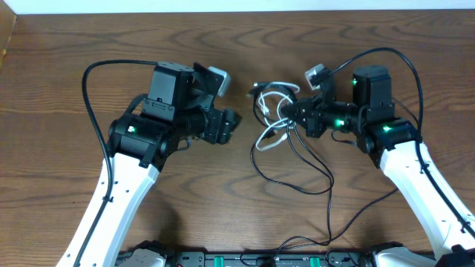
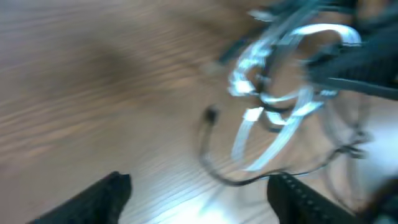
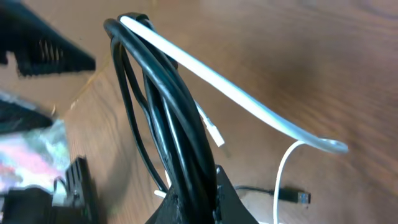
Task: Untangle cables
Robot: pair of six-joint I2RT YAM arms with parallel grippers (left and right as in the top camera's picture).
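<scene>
**Overhead.** The short white looped cord [image 1: 278, 87] and the long thin black cord [image 1: 329, 211] hang knotted centre-right above the brown wood-grain desk [image 1: 59, 59]. The right pincer [image 1: 295, 113] is in the knot, and the left pincer [image 1: 231, 124] is near it. Draw leftward, where bare desk is widest (the far edge is near).

**Left wrist.** The left pincer [image 2: 199, 202] is released and empty. Aim it at one white strand [image 2: 245, 134].

**Right wrist.** The right pincer [image 3: 198, 202] is clenched on black strands [image 3: 168, 106]. Hold them firm.
</scene>
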